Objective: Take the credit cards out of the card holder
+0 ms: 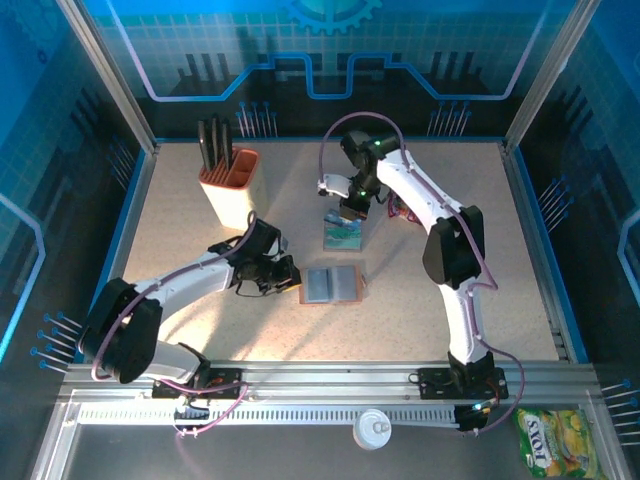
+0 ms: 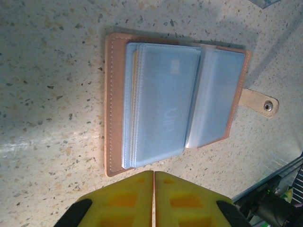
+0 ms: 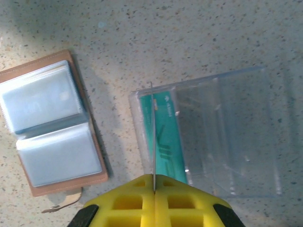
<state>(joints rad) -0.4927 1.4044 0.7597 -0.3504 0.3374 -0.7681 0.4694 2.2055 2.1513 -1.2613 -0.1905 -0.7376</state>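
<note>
**Q:** How is the left gripper set?

**A:** The left gripper (image 2: pixel 154 177) is closed, its yellow pads pressed together with nothing between them. It is positioned just beside one long edge of the card holder (image 2: pixel 175 104). Contact cannot be determined.

**Q:** Where is the card holder located?

**A:** It is laid open and flat on the speckled table (image 1: pixel 450 330), between the two arms, with its clear sleeves facing up. The snap tab (image 2: pixel 259 101) is extended to one side. A pale card is faintly seen through the top sleeve.

**Q:** How is the right gripper set?

**A:** The right gripper (image 3: pixel 154 178) is closed on a thin card (image 3: pixel 153 137), which is seen edge-on, so its colour cannot be told. It is held over the clear case (image 3: pixel 227 132), which rests near the card holder but apart from it. A teal card (image 3: pixel 166 142) is seen in the end of the case nearer the holder.
</note>
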